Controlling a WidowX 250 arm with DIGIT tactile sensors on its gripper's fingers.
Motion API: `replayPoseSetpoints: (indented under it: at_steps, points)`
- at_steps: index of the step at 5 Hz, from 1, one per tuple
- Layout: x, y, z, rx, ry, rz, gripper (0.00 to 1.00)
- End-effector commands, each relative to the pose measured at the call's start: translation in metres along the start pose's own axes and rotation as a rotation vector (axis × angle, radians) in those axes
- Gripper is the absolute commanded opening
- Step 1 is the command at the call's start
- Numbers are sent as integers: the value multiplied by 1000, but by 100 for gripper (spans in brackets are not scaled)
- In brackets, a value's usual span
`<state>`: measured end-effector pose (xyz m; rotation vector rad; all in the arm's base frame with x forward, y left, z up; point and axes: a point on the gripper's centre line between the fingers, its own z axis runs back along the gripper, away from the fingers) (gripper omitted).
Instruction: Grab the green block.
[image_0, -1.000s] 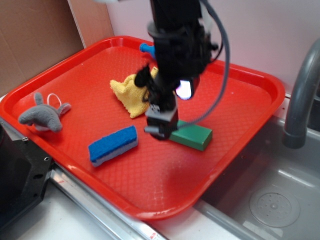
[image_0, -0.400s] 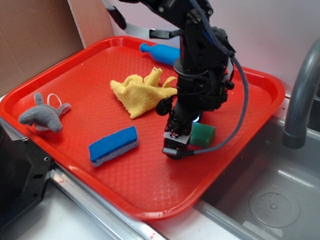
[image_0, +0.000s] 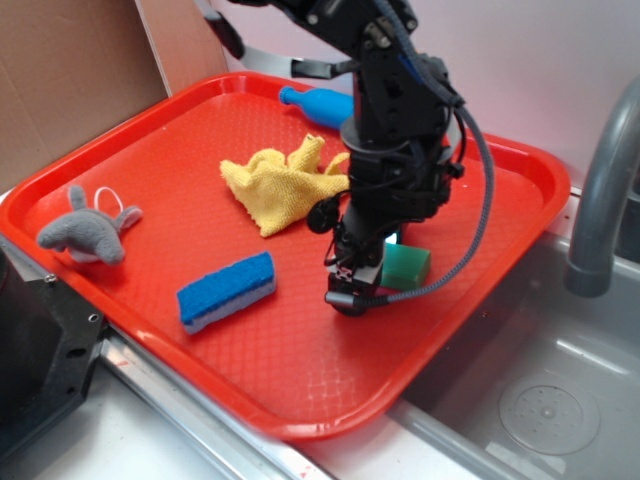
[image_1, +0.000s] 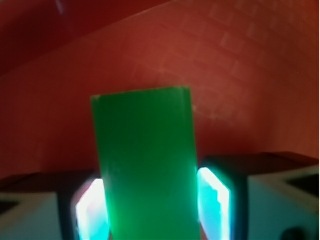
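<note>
The black pincer is lowered onto the red plastic tray, its two fingers straddling the flat rectangular green block. In the wrist view the fingers' pads stand on either side of the block's near end, glowing pale where the light falls on them, each right at a long side of the block; they press the block between them. The block lies flat on the tray floor, its far end pointing away from the wrist camera. From the exterior view only one end of the green block shows behind the pincer, toward the tray's right edge. The black arm reaches in from the far side and bends steeply down, wrist nearly vertical, a grey cable looping round its right side. A crumpled yellow cloth lies just beyond the wrist toward the tray's middle, and a blue sponge with a pale underside sits nearer the front edge, apart from the pincer.
</note>
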<state>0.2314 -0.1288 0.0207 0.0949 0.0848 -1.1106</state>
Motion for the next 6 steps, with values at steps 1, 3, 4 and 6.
replayPoseSetpoints:
  at_steps: [1,3,4,6]
  points:
    - [-36,23,87,-28,-101,501,0]
    - [-114,31,153,-130,-182,999,0]
    - [-136,16,164,-132,-164,1207,0]
    - [-131,5,160,-148,-163,1268,0]
